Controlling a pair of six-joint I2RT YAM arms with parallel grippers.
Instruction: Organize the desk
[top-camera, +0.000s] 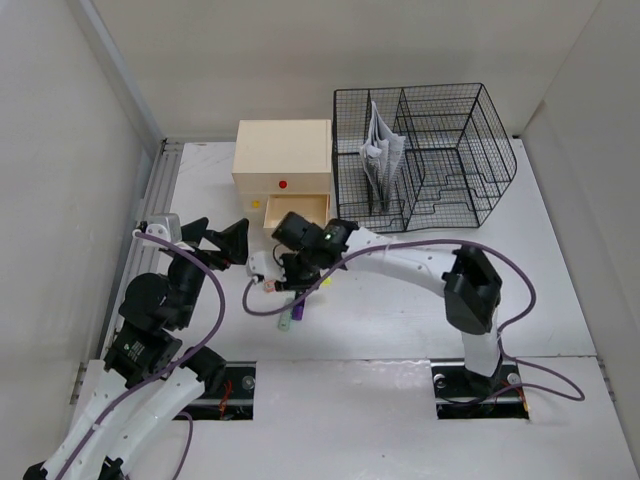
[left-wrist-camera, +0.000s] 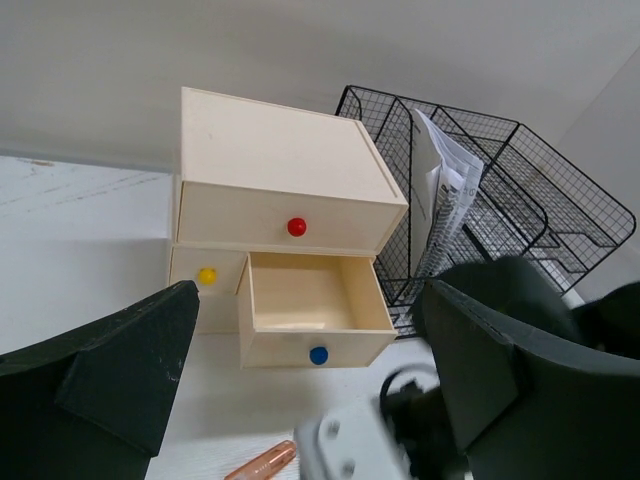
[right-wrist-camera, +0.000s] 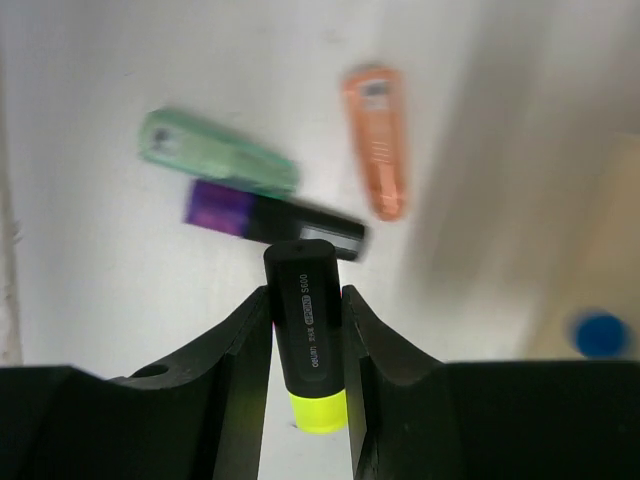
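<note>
Pens (right-wrist-camera: 300, 225) beneath blurred — my right gripper (right-wrist-camera: 305, 300) clamps a black-yellow highlighter (right-wrist-camera: 308, 350); my left gripper (left-wrist-camera: 305, 330) gapes, holding nothing. Wire rack (left-wrist-camera: 530, 190) holds papers (left-wrist-camera: 445, 190) — blue-knob drawer (left-wrist-camera: 310, 300) pulled out.

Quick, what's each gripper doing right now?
Left gripper: open, holding nothing.
Right gripper: closed on the black-and-yellow highlighter.
</note>
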